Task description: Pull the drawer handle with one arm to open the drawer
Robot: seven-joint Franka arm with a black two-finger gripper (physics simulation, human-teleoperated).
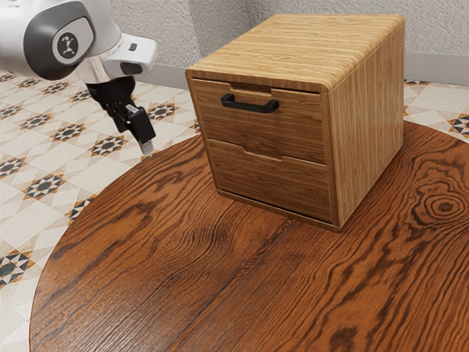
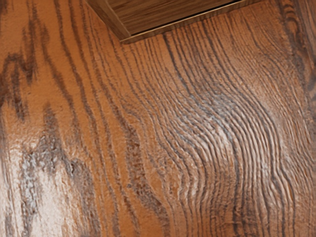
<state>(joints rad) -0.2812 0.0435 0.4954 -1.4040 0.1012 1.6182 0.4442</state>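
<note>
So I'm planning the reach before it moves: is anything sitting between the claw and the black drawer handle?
Nothing visible does. The claw hangs to the exterior view's left of the cabinet, with only open tabletop between it and the handle on the upper drawer. Nothing sits before that drawer's front either.

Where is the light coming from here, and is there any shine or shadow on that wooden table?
Exterior view: soft light from above, the cabinet brighter on its top than on its front, with a thin dark shadow along its base on the table. Wrist view: pale glossy patches on the tabletop's grain, no hard shadows.
</note>
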